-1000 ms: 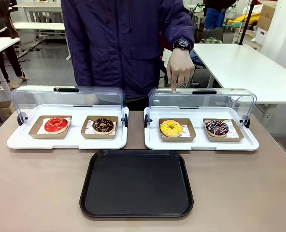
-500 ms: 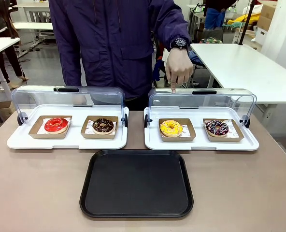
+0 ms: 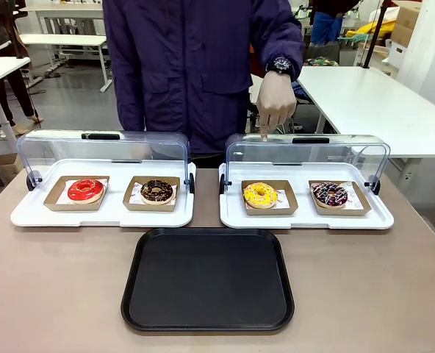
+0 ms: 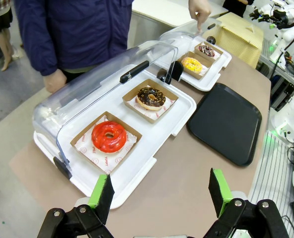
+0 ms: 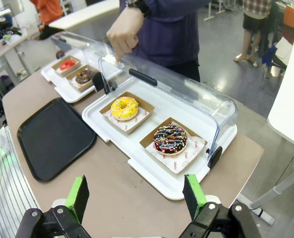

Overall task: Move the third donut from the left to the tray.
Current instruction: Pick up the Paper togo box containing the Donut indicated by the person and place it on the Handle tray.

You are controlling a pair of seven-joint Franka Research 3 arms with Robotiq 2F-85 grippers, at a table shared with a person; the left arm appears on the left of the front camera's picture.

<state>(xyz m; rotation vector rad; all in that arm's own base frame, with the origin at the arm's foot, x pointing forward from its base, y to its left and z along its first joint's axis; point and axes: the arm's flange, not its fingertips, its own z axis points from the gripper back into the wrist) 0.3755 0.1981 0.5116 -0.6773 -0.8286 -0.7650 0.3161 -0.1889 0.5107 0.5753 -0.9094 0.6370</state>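
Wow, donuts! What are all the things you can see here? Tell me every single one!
table: one, grey-brown, under everything
white trays: two, white, side by side on the far half
clear covers: two, see-through with black handles, raised behind the donuts
cardboard holders: four, brown, one under each donut
red donut: one, red, left tray, left holder
chocolate donut: one, dark brown, left tray, right holder
yellow donut: one, yellow, right tray, left holder
sprinkled dark donut: one, dark, right tray, right holder
black tray: one, black, near middle, nothing on it
person's hands: two, one with a finger pointing down behind the yellow donut
left gripper: one, black and green, open
right gripper: one, black and green, open
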